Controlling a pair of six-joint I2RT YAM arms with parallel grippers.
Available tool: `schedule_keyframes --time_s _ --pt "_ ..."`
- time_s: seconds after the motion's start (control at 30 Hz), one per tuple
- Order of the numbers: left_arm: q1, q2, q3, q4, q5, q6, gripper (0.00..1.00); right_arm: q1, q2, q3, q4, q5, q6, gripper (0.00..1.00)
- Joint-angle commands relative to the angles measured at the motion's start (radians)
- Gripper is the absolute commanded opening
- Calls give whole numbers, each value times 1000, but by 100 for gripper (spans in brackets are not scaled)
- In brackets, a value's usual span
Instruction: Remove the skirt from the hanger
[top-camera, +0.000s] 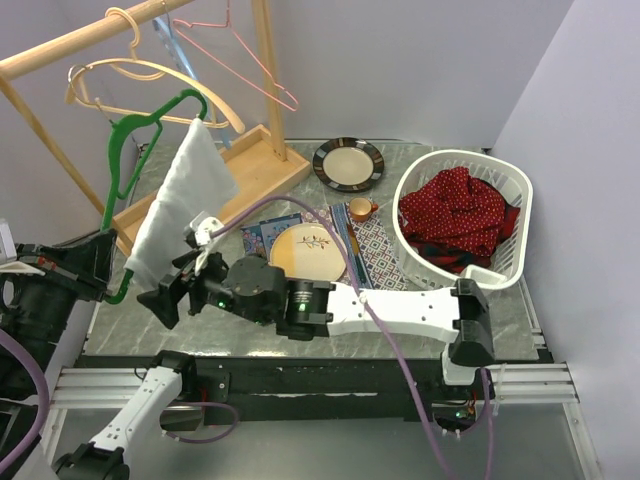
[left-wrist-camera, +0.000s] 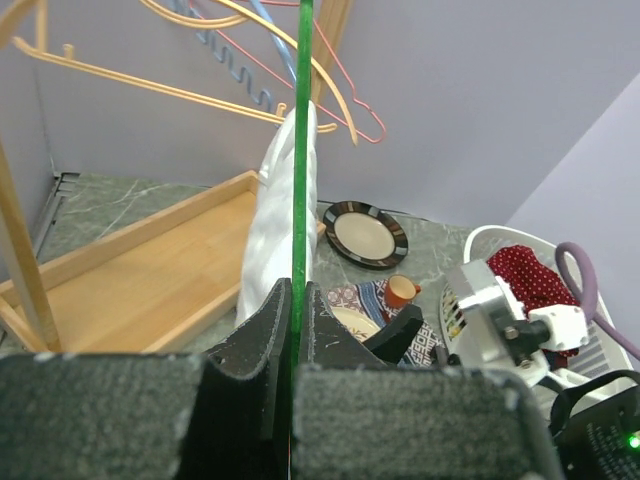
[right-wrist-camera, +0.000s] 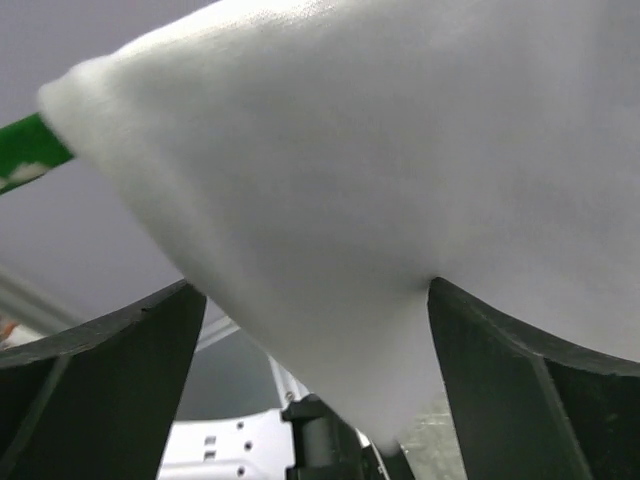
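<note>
Hanging over a thin green plastic hanger (top-camera: 112, 165), the white skirt (top-camera: 185, 195) fell in a soft, matte, slightly fuzzy fold at the left-centre of the top view. The hanger was off the rail and tilted. The left gripper (top-camera: 105, 262), at the lower left, had its jaws pinched shut on the hanger's narrow green bar. In the left wrist view, that bar ran straight up from between the black fingers.

The right gripper (top-camera: 175, 285) reached in from the right with its jaws spread wide. The skirt's rounded lower edge sagged between the two dark fingers (right-wrist-camera: 110, 350) — whether the cloth touched them could not be told.

At the upper left stood a pale wooden rack (top-camera: 70, 45) carrying a curved tan hanger (top-camera: 150, 75) and a pink wire hanger (top-camera: 250, 70), with a flat wooden tray (top-camera: 250, 165) as its base.

The table (top-camera: 140, 330) was grey-green with a marbled stone look. On it lay a round dark-rimmed plate (top-camera: 348, 165), a cream plate (top-camera: 305, 250) with a sprig pattern, a small orange cup (top-camera: 360, 208) and a patterned mat (top-camera: 380, 250). At the right sat a white slotted plastic basket (top-camera: 505, 270) holding crumpled red dotted cloth (top-camera: 455, 215). Plain lilac walls (top-camera: 400, 60) closed the corner behind.
</note>
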Motion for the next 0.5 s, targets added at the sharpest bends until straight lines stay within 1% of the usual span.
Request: schedule_keyframes --time_s 0.0,0.03,0.1,0.13,0.2,0.23,0.33,0.47 --pt "2 -13 12 95 38 -17 1 5 29 90 -28 229 -53 89" --pt "2 -16 10 93 28 -14 1 6 26 75 -34 241 -53 73" --pt "2 -19 4 92 12 -7 1 6 -9 32 -11 274 -50 44" --pt "2 -21 -1 89 2 -2 1 6 -23 -19 21 277 -52 29" --pt "2 -21 -4 84 -24 9 1 3 -59 -57 39 271 -62 16" --pt "2 -22 -2 86 -31 10 1 5 -68 -80 40 275 -70 0" --pt "2 -22 5 87 -62 13 1 2 -108 -138 44 317 -73 0" --pt "1 -24 2 100 -114 32 1 -3 -207 -223 50 358 -68 0"
